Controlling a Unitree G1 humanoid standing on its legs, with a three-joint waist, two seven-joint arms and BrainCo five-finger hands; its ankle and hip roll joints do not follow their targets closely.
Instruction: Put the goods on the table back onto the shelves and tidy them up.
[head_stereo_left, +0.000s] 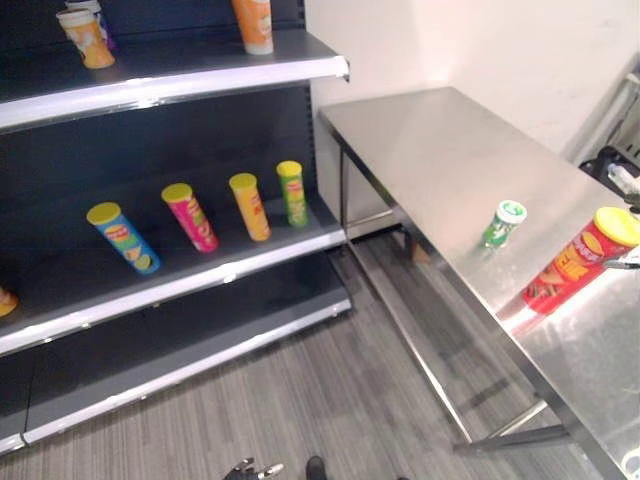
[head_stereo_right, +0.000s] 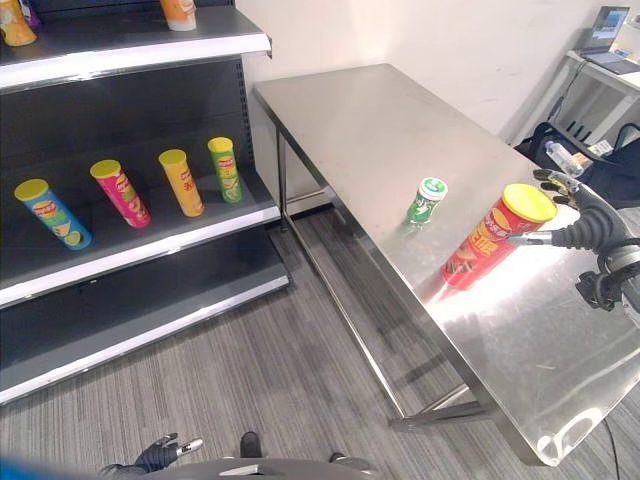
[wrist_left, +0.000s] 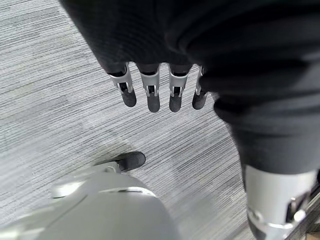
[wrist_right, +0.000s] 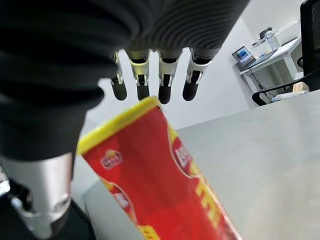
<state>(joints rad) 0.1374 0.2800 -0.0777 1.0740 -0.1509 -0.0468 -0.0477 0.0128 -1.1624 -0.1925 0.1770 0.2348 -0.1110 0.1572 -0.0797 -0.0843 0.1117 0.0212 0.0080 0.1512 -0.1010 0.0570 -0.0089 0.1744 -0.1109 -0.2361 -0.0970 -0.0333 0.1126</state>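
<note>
On the steel table (head_stereo_right: 380, 120), near its front edge, stands the tall red crisp can with the yellow lid (head_stereo_right: 492, 238), and the right hand (head_stereo_right: 572, 208) is right up beside it, fingers (wrist_right: 141, 85) spread and straight above the lid, thumb reaching toward the can's side. Nothing is gripped yet; the hand is open. This looks like the reach-in for the first pick. A small green tub with a white lid (head_stereo_right: 427, 200) waits just beyond the can, apart from it.

Next, by my reading: fingers and thumb need to wrap the can's body, then lift it clear and carry it across to the shelves (head_stereo_left: 200, 265), where blue (head_stereo_left: 122, 236), pink (head_stereo_left: 190, 216), orange (head_stereo_left: 250, 206) and green (head_stereo_left: 292, 192) cans are already lined up on the middle shelf, with free room to the left of the blue one.

Down low, the left hand (wrist_left: 150, 92) hangs over the grey floor, fingers relaxed, holding nothing.

Whether the thumb is actually touching the can is hard to judge. Cups on the top shelf (head_stereo_left: 180, 70) are cut off by the frame edge, as is something orange at the middle shelf's far left.
</note>
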